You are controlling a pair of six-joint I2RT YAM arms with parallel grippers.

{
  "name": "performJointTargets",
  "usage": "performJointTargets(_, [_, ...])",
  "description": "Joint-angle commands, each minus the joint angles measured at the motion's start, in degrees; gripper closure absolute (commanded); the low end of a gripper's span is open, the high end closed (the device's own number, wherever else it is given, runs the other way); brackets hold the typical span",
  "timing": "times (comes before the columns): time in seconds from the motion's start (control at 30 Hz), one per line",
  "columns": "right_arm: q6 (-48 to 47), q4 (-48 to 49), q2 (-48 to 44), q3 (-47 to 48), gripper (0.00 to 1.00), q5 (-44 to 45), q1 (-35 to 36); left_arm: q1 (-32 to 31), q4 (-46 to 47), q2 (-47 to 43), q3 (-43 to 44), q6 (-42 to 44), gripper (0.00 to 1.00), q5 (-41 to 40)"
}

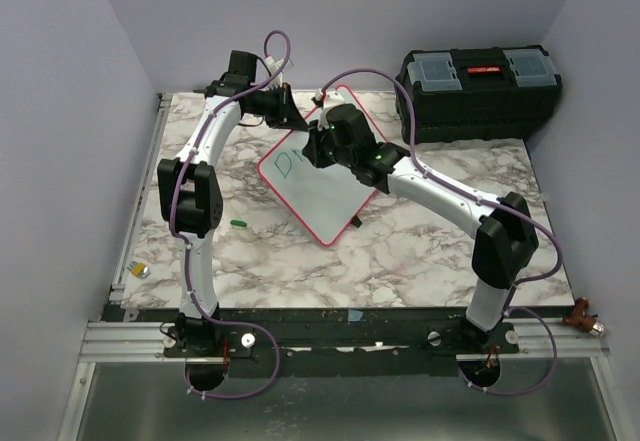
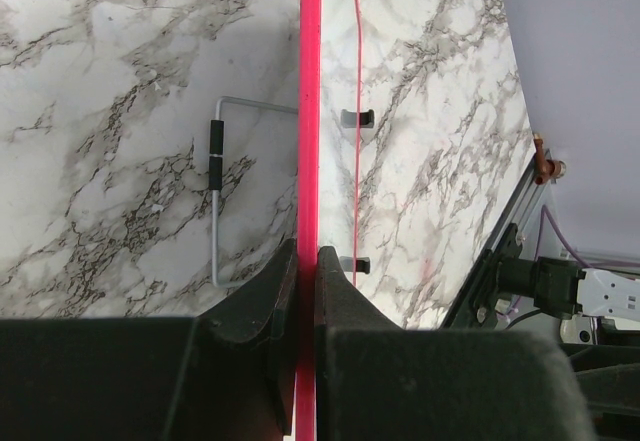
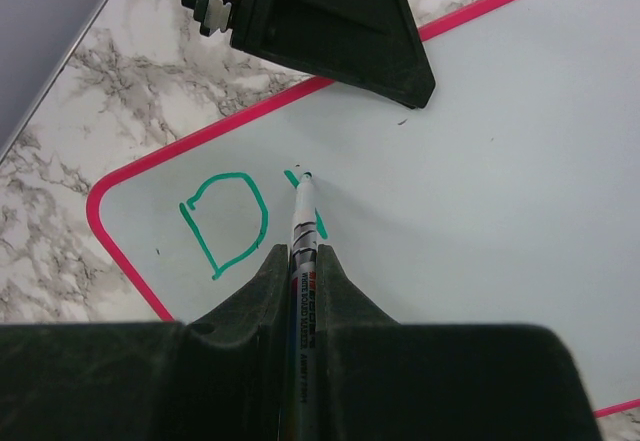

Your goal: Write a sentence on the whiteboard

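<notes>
- Top view: the whiteboard (image 1: 325, 196) lies turned cornerwise on the marble table (image 1: 420, 251), about mid-table and a bit toward the far side. The black toolbox (image 1: 480, 81) sits well off at the far right corner.
- Same view: the left gripper (image 1: 293, 121) is on the board's far-left edge, and the right gripper (image 1: 315, 149) hangs over the board's upper part. The sentence (image 1: 289, 164) is just a couple of green letters near the left corner so far, and too small to read properly from up here.
- Also there: a small green bit (image 1: 238, 223) lies on the table, left of the board and not touching it.
- Left wrist view: here you see the board edge-on, with its red rim running straight up the frame. The left fingers are pressed together on that rim, one on each side, pinching it. On the left there's a grey wire stand (image 2: 215, 201) with black sleeves, and on the right two little black clips (image 2: 355, 118).
- Right wrist view: the right fingers are squeezed around a marker (image 3: 302, 226), and its tip touches the white surface. There's a clear green "D" just left of the tip. A second stroke has been started right at the tip, but the marker half hides it. The other gripper clamps the rim at the top of this view.
</notes>
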Motion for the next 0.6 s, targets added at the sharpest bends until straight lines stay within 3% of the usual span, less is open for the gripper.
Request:
performJointTargets(0.0, [-0.5, -2.2, 2.3, 2.0, 0.99, 3.0, -0.3, -2.4, -1.8, -2.2, 0.4, 3.3, 1.0, -1.3])
performJointTargets(0.57, [-0.6, 0.4, -5.9, -0.5, 0.99, 3.4, -0.3, -2.5, -3.2, -1.0, 2.7, 3.5, 1.0, -1.1])
